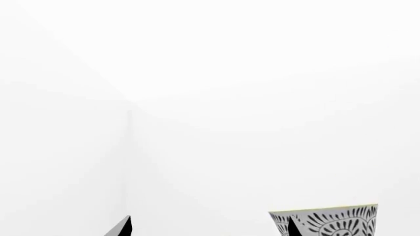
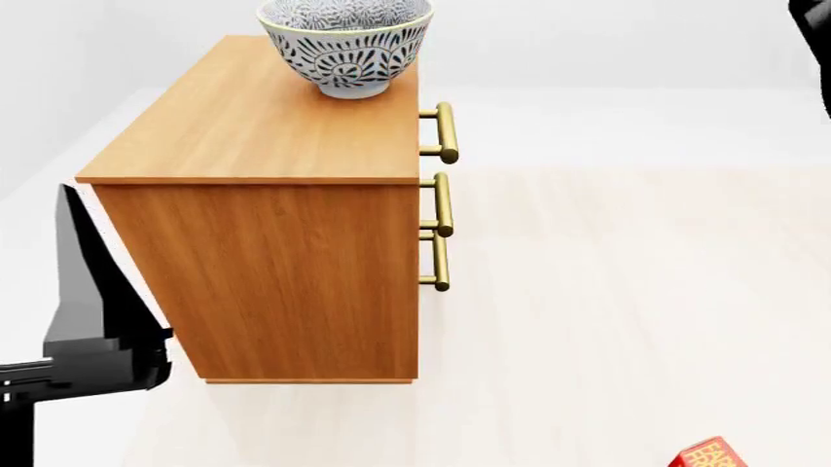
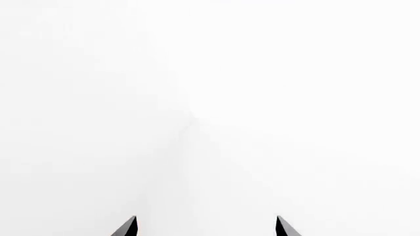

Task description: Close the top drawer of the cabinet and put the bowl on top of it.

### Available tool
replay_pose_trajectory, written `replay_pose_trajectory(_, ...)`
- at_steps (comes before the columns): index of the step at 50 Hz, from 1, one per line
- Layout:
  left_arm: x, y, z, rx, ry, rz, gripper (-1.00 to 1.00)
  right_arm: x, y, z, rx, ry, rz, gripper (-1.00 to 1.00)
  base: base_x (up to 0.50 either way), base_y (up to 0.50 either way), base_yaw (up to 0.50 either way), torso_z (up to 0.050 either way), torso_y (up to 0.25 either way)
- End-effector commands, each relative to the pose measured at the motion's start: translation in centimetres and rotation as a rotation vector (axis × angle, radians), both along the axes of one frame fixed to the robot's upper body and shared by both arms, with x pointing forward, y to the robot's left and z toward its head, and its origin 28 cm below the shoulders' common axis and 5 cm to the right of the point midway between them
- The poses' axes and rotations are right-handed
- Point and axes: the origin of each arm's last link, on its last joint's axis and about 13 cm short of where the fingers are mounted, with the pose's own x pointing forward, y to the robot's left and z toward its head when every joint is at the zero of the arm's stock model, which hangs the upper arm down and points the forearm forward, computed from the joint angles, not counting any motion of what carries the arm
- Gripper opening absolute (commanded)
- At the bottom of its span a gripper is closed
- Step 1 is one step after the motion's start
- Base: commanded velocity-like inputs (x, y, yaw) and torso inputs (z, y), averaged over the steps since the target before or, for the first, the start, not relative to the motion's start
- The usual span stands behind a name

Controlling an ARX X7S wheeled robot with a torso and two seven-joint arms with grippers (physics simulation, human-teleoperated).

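Note:
The honey-brown cabinet [image 2: 272,243] stands in the head view with its drawer fronts facing right. The top drawer shows only edge-on; its front lies flush with the cabinet body, and its brass handle [image 2: 447,131] lines up with the two below. The white, dark-patterned bowl [image 2: 345,44] stands upright on the cabinet's flat top, near the drawer-side edge. My left gripper [image 1: 208,231] is open and holds nothing. The bowl [image 1: 335,222] shows behind one of its fingertips [image 1: 293,229]. My right gripper [image 3: 206,230] is open too, facing blank white.
My left arm [image 2: 91,321] is a black shape low beside the cabinet's near left corner. A dark piece of the right arm [image 2: 815,29] shows in the top right corner. A small red object [image 2: 707,454] lies on the pale floor at bottom right.

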Motion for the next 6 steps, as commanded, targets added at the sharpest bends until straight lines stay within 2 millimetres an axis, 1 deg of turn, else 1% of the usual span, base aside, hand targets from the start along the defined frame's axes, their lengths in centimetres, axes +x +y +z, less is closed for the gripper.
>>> replay_pose_trajectory(1,-0.2,0.1,0.2,0.002,-0.012,0.001,1.0,-3.6,-1.3,-0.1,0.196,-0.153,-0.038,1.0,0.0,0.0,0.0,0.0,0.0)
replay_pose_trajectory(6,-0.7,0.1,1.0,0.011,-0.055,-0.002,1.0,-4.8,-1.6,-0.2,0.253,-0.193,0.0,1.0,0.0,0.0,0.0,0.0,0.0)
